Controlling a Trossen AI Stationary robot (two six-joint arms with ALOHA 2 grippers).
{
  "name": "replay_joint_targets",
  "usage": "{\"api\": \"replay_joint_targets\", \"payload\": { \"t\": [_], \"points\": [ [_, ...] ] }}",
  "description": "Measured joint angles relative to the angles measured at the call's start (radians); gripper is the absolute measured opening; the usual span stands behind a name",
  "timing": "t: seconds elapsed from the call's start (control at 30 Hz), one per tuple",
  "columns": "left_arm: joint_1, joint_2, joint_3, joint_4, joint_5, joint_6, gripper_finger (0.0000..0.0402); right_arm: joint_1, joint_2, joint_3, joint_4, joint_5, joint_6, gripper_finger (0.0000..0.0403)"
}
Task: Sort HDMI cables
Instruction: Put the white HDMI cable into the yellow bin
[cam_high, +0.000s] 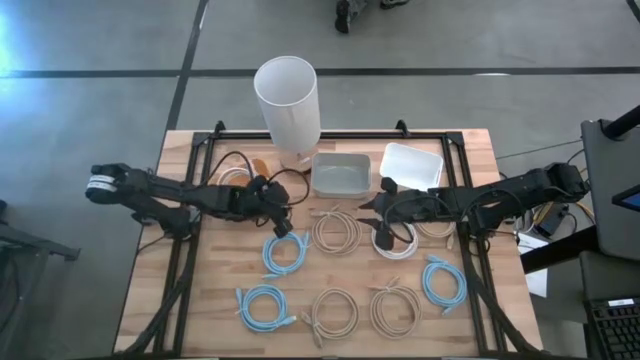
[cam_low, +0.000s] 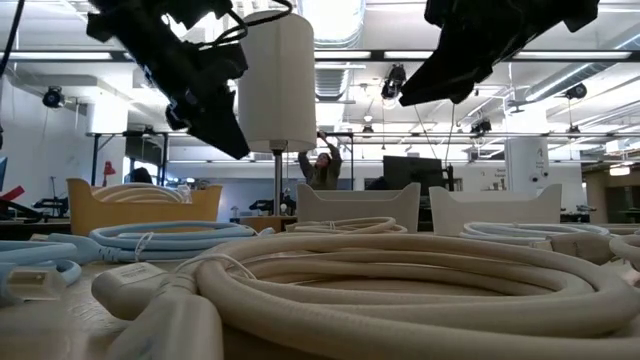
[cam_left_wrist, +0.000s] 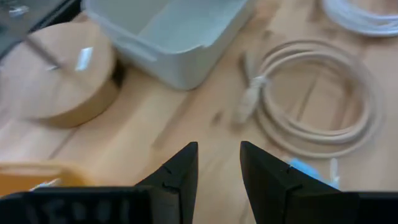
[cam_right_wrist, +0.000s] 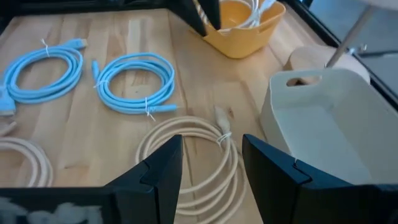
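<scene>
My left gripper (cam_high: 283, 226) hangs empty, jaws slightly apart, over bare wood; the beige coiled HDMI cable (cam_high: 336, 231) lies flat just toward table centre. My right gripper (cam_high: 378, 228), jaws apart, is about equally near it.

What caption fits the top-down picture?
Two open grippers, left gripper and right gripper, hover over coiled HDMI cables.

Along the bench's (cam_high: 220, 330) back edge we find, left to right: a tray (cam_high: 238, 172) with a cable inside, a tall cylinder (cam_high: 288, 100), then two trays (cam_high: 340, 174) (cam_high: 411, 165) side by side. Before them, at mid-bench, lie four coiled cables (cam_high: 336, 231). Four more coils (cam_high: 262, 305) line the front edge.
</scene>
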Motion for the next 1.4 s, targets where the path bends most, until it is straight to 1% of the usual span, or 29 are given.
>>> {"api": "replay_joint_targets", "payload": {
  "t": [0.1, 0.17, 0.33, 0.43, 0.53, 0.67, 0.77, 0.87, 0.93, 1.0, 1.07, 1.23, 1.33, 1.4],
  "points": [
    [0.000, 0.000, -0.044, 0.100, 0.044, 0.034, 0.0124, 0.000, 0.000, 0.000, 0.000, 0.032, 0.034, 0.0164],
    [0.000, 0.000, -0.072, 0.157, 0.054, 0.044, 0.0124, 0.000, 0.000, 0.000, -0.001, 0.051, 0.051, 0.0164],
    [0.000, 0.000, -0.137, 0.295, 0.058, 0.039, 0.0124, 0.001, 0.009, 0.000, -0.007, 0.052, 0.126, 0.0164],
    [0.000, 0.000, -0.161, 0.341, 0.063, 0.039, 0.0124, 0.001, 0.034, 0.000, -0.019, 0.052, 0.139, 0.0164],
    [0.000, 0.000, -0.174, 0.342, 0.064, 0.039, 0.0124, 0.010, 0.076, 0.000, -0.022, 0.051, 0.151, 0.0164],
    [0.000, 0.000, -0.185, 0.345, 0.064, 0.040, 0.0124, 0.032, 0.130, 0.000, -0.034, 0.049, 0.218, 0.0164],
    [0.000, 0.000, -0.188, 0.345, 0.064, 0.040, 0.0124, 0.053, 0.154, 0.016, -0.102, 0.048, 0.287, 0.0164],
    [0.000, 0.000, -0.188, 0.344, 0.062, 0.032, 0.0124, 0.065, 0.165, 0.054, -0.239, 0.048, 0.416, 0.0164],
    [0.000, 0.000, -0.188, 0.346, 0.061, 0.018, 0.0124, 0.065, 0.176, 0.068, -0.314, 0.049, 0.533, 0.0164],
    [0.000, 0.000, -0.188, 0.346, 0.061, 0.005, 0.0124, 0.064, 0.191, 0.068, -0.347, 0.049, 0.639, 0.0164],
    [0.000, 0.000, -0.188, 0.349, 0.060, 0.005, 0.0124, 0.065, 0.213, 0.067, -0.343, 0.048, 0.698, 0.0164],
    [0.000, 0.000, -0.187, 0.352, 0.059, 0.005, 0.0124, 0.065, 0.294, 0.066, -0.343, 0.033, 0.741, 0.0164],
    [0.000, 0.000, -0.187, 0.352, 0.059, 0.005, 0.0124, 0.064, 0.322, 0.071, -0.352, 0.005, 0.752, 0.0160],
    [0.000, 0.000, -0.187, 0.352, 0.059, 0.004, 0.0124, 0.064, 0.332, 0.083, -0.388, -0.006, 0.786, 0.0156]
  ]
}}
